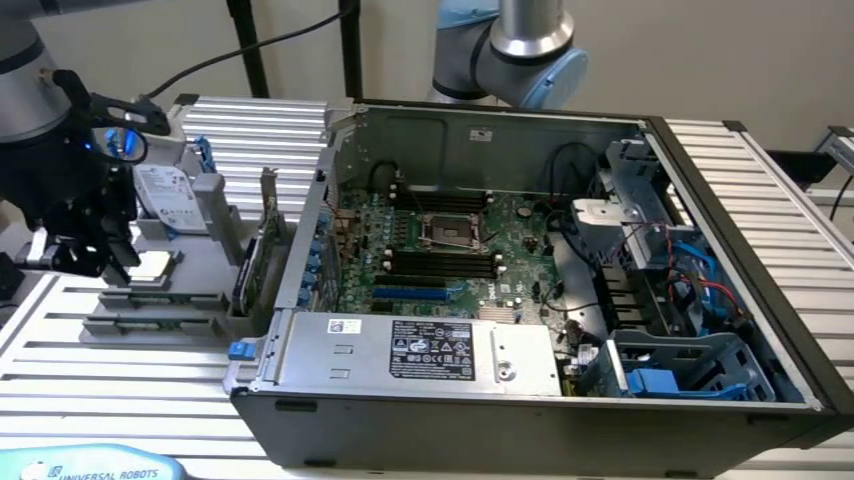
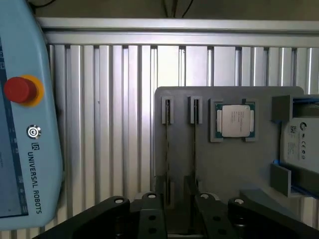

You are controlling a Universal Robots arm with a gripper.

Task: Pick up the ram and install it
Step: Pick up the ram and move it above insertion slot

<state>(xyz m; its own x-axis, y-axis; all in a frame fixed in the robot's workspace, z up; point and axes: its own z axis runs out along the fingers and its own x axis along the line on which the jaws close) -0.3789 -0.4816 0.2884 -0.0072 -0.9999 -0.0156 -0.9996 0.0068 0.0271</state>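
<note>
Two ram sticks stand on edge in the slots of a grey holder [image 2: 224,174]; in the wrist view they show as thin dark lines, one ram stick [image 2: 168,149] beside the other [image 2: 195,149]. My gripper [image 2: 177,216] hovers over their near ends. It is open, with the holder showing between its black fingers [image 2: 149,211], and it holds nothing. In the exterior view the gripper [image 1: 100,262] hangs above the same holder [image 1: 147,310] at the exterior view's left, beside the open computer case. The black memory slots [image 1: 441,262] lie on the motherboard inside the case.
On the holder also sit a silver processor [image 2: 234,121], a hard drive [image 1: 174,200] and an upright green expansion card [image 1: 260,262]. A blue teach pendant with a red button [image 2: 20,89] lies on the slatted table. The case's cables crowd its right side.
</note>
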